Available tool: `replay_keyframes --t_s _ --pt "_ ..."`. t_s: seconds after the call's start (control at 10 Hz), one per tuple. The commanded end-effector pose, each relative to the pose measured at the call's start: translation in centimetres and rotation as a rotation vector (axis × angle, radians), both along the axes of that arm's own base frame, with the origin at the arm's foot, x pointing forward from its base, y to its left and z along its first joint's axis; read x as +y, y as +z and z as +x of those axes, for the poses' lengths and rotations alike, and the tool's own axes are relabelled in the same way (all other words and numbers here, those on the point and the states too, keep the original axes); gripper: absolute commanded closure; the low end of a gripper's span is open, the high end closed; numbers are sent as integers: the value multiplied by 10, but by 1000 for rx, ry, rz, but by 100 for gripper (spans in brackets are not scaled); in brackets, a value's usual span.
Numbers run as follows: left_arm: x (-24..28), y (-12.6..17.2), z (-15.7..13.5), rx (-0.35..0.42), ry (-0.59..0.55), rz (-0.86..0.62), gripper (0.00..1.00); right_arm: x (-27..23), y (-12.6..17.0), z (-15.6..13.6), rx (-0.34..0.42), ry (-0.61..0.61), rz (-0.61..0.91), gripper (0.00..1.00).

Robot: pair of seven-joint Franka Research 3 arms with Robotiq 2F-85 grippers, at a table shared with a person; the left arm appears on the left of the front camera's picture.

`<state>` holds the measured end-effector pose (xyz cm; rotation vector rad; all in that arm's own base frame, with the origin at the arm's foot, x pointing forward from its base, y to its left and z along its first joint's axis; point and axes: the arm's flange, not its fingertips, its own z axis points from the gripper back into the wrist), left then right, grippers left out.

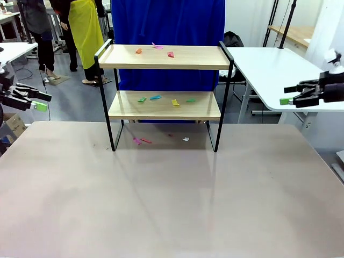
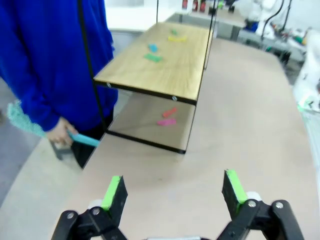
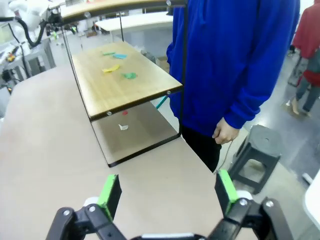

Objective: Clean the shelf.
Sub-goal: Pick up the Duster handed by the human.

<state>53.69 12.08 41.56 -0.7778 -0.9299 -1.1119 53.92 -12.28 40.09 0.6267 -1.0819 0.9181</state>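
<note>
Room: workshop with grey floor; a white side table [image 1: 269, 70] stands at far right, and a person in a yellow garment [image 1: 86, 27] stands farther back at left.
Work surface: pale table [image 1: 172, 204], bare across its near half.
Shelf: the shelf [image 1: 164, 57] stands upright at the table's far middle, all four black legs on the tabletop.
Top board: three paper scraps, orange [image 1: 138, 51], pink [image 1: 157, 46] and red [image 1: 170, 54].
Lower board: four scraps in a loose row, green [image 1: 142, 99], blue [image 1: 155, 97], yellow [image 1: 175, 102] and a second green [image 1: 191, 100].
Under the shelf: on the table between the legs lie a pink bit [image 1: 137, 141], two reddish bits [image 1: 146, 141] and a white bit [image 1: 186, 139].
Person: someone in a blue top [image 1: 166, 21] stands just behind the shelf, close against its far side.
Person's hand: in the left wrist view one hand [image 2: 62, 131] hangs low, gripping a teal duster [image 2: 25, 122] beside the table edge.
Stool: a dark stool [image 3: 255, 150] sits on the floor near the person.
Left gripper: the left gripper [image 1: 45, 102] hovers off the table's left edge, well apart from the shelf, jaws spread wide, holding nothing.
Right gripper: the right gripper [image 1: 286, 95] hangs off to the right above the side table, jaws likewise wide and empty.
In the way: the thin black frame and legs border each board's ends.
</note>
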Motion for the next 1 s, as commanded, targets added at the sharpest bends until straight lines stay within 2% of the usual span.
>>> replay_keyframes --t_s 0.0,0.2,0.5,0.9 --pt "13 -10 18 -62 -65 -104 0 -22 -10 29 -82 12 -13 0" --pt "18 -21 23 -85 -117 -167 0 -37 -22 30 -135 47 33 0" --pt "29 -48 29 -121 -146 -240 0 -48 -31 33 -137 94 107 0" --pt "34 -43 15 -164 -168 -340 0 -52 -23 30 -171 92 154 0"
